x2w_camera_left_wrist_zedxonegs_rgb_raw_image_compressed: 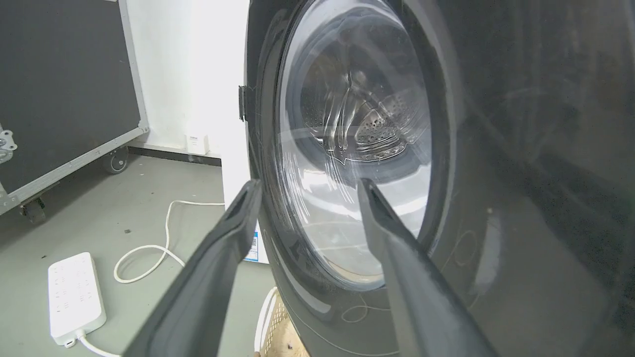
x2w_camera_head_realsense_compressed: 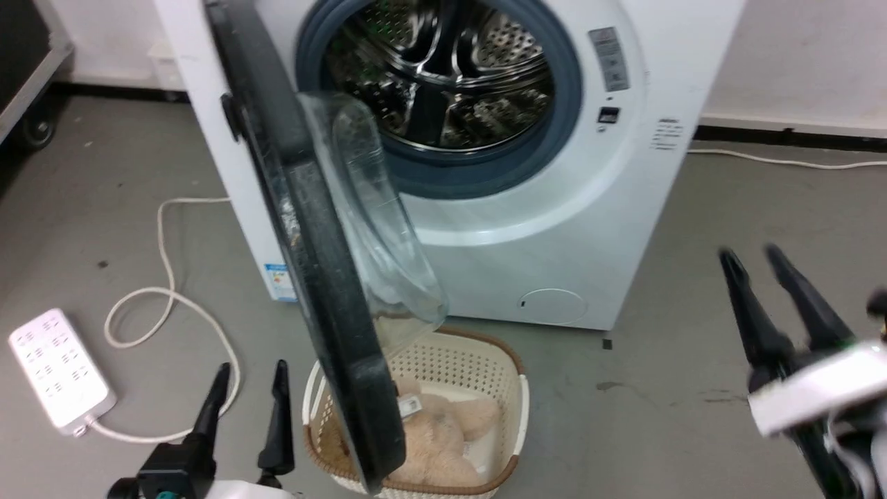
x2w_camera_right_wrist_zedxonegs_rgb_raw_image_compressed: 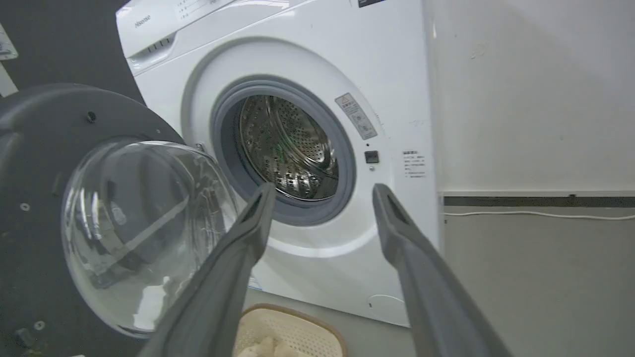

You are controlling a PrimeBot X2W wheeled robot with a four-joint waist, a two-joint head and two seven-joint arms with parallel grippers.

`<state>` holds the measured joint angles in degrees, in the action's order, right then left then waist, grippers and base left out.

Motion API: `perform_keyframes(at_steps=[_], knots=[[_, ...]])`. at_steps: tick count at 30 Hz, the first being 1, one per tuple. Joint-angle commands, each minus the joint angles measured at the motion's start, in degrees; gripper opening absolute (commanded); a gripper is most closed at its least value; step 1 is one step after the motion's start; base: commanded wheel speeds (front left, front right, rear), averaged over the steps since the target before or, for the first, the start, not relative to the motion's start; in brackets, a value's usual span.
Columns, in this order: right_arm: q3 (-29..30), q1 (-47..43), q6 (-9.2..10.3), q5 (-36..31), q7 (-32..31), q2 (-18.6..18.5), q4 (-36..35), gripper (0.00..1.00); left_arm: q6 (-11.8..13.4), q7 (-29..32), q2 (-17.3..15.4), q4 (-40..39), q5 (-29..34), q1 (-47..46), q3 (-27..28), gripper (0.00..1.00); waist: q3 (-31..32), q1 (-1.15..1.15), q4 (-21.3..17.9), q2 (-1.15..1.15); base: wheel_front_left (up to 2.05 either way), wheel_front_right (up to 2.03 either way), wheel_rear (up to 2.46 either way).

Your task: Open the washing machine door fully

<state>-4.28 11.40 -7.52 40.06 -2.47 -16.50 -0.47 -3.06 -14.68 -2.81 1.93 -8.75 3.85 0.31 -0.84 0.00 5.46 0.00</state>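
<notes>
The white washing machine (x2w_camera_head_realsense_compressed: 589, 229) stands ahead with its steel drum (x2w_camera_head_realsense_compressed: 443, 69) exposed. Its black door (x2w_camera_head_realsense_compressed: 312, 229) is swung out roughly edge-on toward me, hinged on the left, the clear glass bowl (x2w_camera_head_realsense_compressed: 374, 229) bulging to the right. My left gripper (x2w_camera_head_realsense_compressed: 251, 378) is open, low and just left of the door's bottom edge. In the left wrist view that gripper (x2w_camera_left_wrist_zedxonegs_rgb_raw_image_compressed: 308, 186) faces the door's outer face (x2w_camera_left_wrist_zedxonegs_rgb_raw_image_compressed: 496, 148) from close by, apart from it. My right gripper (x2w_camera_head_realsense_compressed: 748, 253) is open, far right, holding nothing. In the right wrist view it (x2w_camera_right_wrist_zedxonegs_rgb_raw_image_compressed: 323, 189) points at the drum (x2w_camera_right_wrist_zedxonegs_rgb_raw_image_compressed: 287, 144), with the door's inner side (x2w_camera_right_wrist_zedxonegs_rgb_raw_image_compressed: 30, 148) to its left.
A cream basket (x2w_camera_head_realsense_compressed: 478, 367) holding a beige plush toy (x2w_camera_head_realsense_compressed: 443, 430) sits on the floor under the door. A white power strip (x2w_camera_head_realsense_compressed: 59, 367) and looped cable (x2w_camera_head_realsense_compressed: 166, 277) lie at the left. A black wheeled case (x2w_camera_left_wrist_zedxonegs_rgb_raw_image_compressed: 64, 84) stands far left. Grey floor at the right is bare.
</notes>
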Motion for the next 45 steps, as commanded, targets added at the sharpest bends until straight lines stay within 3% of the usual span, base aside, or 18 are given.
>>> perform_keyframes(at_steps=[1,2,8,11,17,28,30,32,33,39,45], knots=[[0.8,-3.96,0.03,-7.52,3.87,-0.5,-1.04,1.0,-0.45,-0.32,-0.07,-0.04,0.12,1.04,0.58,1.0,0.72,0.0,-0.93,0.0,0.0,0.0,0.0],[3.97,-8.55,0.03,-16.9,9.41,2.14,-2.09,1.0,-0.83,-0.32,-0.07,-0.02,-0.04,1.51,0.65,1.0,0.94,0.0,-1.24,0.0,0.0,0.0,0.0],[6.95,-15.97,0.03,-32.29,15.8,8.79,-3.86,1.0,-1.28,-0.32,-0.07,0.35,-0.06,2.48,0.53,1.0,1.2,0.0,-1.7,0.0,0.0,0.0,0.0],[7.63,-17.95,0.03,-33.37,16.84,11.88,-4.46,1.0,-1.49,-0.32,-0.07,0.49,-0.03,2.66,0.77,1.0,1.28,0.0,-1.98,0.0,0.0,0.0,0.0],[7.09,-18.81,0.03,-38.22,17.41,13.34,-4.87,1.0,-1.51,-0.32,-0.07,0.4,0.35,2.69,0.98,1.0,1.28,0.0,-2.41,0.0,0.0,0.0,0.0],[7.71,-18.26,0.03,-34.65,17.45,13.6,-5.37,1.0,-0.99,-0.32,-0.07,0.16,0.83,2.0,0.34,1.0,1.41,0.0,-1.94,0.0,0.0,0.0,0.0],[8.14,-18.07,0.03,-33.61,17.46,13.61,-5.71,1.0,-1.04,-0.32,-0.07,-0.86,0.84,1.58,0.31,0.0,1.31,0.0,-1.77,0.0,0.0,0.0,0.0],[8.44,-18.02,0.03,-32.93,17.46,13.61,-6.25,1.0,-0.45,-0.32,-0.07,-4.81,1.23,0.61,1.25,0.0,1.26,0.0,-1.6,0.0,0.0,0.0,0.0],[8.63,-17.91,0.03,-32.07,17.46,13.61,-6.66,1.0,1.92,-0.32,-0.07,-13.93,0.44,-0.57,3.28,0.0,1.23,0.0,-1.46,0.0,0.0,0.0,0.0],[9.23,-17.78,0.03,-31.32,17.46,13.61,-7.42,1.0,4.41,-0.32,-0.07,-22.96,-4.61,-4.14,4.64,0.0,1.27,0.0,-1.14,0.0,0.0,0.0,0.0],[9.3,-17.51,0.03,-30.0,17.46,13.61,-6.91,1.0,3.21,-0.32,-0.07,-27.99,-5.03,-8.56,2.57,0.0,1.39,0.0,-1.25,0.0,0.0,0.0,0.0]])
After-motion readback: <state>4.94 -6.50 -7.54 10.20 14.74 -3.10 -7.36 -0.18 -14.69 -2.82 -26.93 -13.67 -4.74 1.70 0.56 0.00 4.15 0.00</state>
